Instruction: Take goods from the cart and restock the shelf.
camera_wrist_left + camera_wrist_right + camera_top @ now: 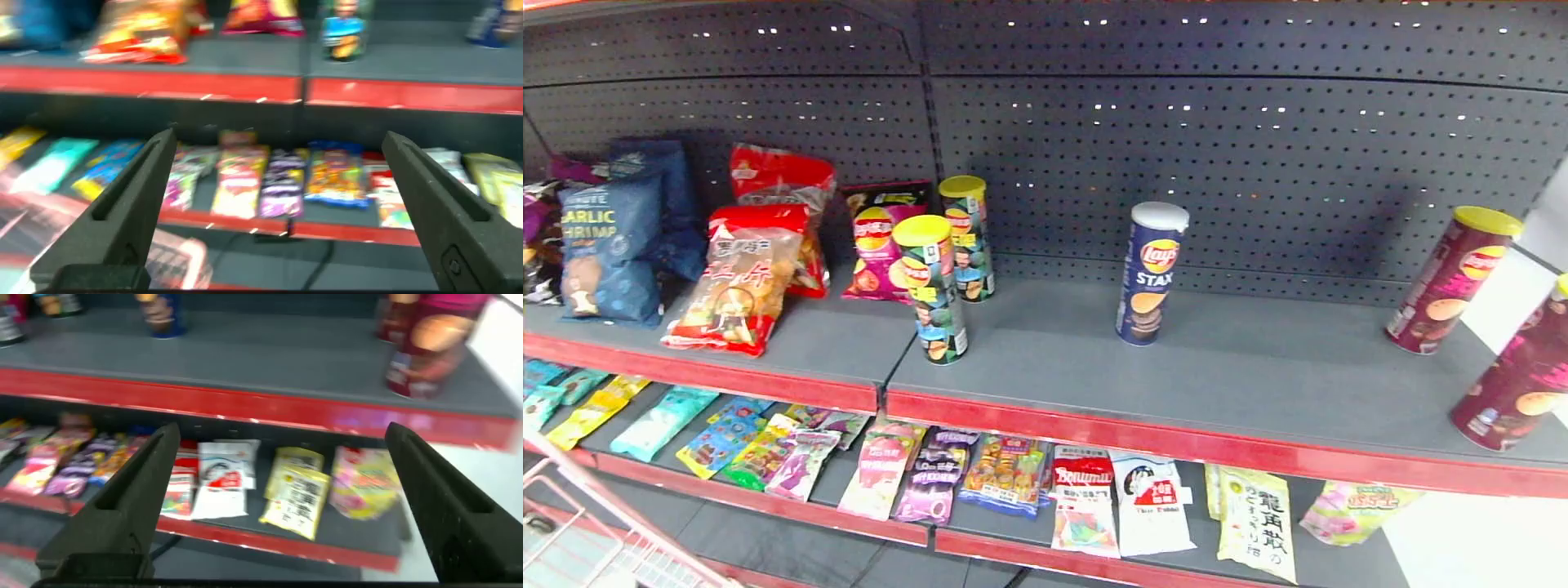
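Looks like nothing's been picked up yet: the left gripper [279,137] is spread wide and empty, and so is the right gripper [282,429], both pointing at the shelf's lower tier. That makes sense if the next job is grabbing stock. The cart [572,523] sits in the near left corner, so I'd guess the left arm has the easier trip to it. On the shelf [1094,425] the goods are grouped by kind with fronts facing out: snack bags [735,286] leaning on the left, two yellow-lidded cans [931,290] standing next to them, a lone blue can [1150,273] in the middle, and maroon cans [1450,282] far right. The bare board on either side of the blue can is probably where restocking goes. The flat packets [1013,474] below lie in a row along the front edge.
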### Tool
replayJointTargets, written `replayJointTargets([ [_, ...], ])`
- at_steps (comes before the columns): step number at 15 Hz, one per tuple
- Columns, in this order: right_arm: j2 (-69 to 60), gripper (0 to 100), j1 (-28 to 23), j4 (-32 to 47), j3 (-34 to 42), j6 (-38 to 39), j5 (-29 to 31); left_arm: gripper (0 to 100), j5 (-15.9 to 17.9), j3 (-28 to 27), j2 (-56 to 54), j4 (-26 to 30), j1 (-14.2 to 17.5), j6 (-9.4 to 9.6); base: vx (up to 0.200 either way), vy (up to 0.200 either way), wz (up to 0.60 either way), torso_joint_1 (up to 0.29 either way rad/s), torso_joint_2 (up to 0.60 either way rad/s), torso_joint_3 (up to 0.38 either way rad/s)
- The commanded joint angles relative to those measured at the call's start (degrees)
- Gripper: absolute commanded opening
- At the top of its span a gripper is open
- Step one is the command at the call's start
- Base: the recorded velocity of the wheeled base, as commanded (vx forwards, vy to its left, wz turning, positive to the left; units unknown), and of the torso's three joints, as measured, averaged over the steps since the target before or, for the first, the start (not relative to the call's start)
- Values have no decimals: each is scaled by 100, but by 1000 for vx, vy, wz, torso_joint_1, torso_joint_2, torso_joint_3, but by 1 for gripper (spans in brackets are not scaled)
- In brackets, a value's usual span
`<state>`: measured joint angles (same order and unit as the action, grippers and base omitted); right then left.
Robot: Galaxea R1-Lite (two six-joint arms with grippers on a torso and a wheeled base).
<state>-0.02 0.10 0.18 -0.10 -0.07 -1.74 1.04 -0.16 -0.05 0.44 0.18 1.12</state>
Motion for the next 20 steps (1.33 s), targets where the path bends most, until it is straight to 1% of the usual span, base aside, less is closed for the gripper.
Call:
replayJointTargets([
  [1,2,100,-1,-1,1,-1,-1,100,2,-2,5,0,-1,2,0,0,600,-2,2,-2],
  [8,2,100,-1,-1,1,-1,-10,100,2,-2,5,0,-1,2,0,0,600,3,2,1],
  [16,2,100,-1,-1,1,7,-54,100,2,-2,5,0,-1,2,0,0,0,0,0,0],
  [20,2,100,-1,-1,1,7,-72,100,2,-2,5,0,-1,2,0,0,0,-134,319,168],
])
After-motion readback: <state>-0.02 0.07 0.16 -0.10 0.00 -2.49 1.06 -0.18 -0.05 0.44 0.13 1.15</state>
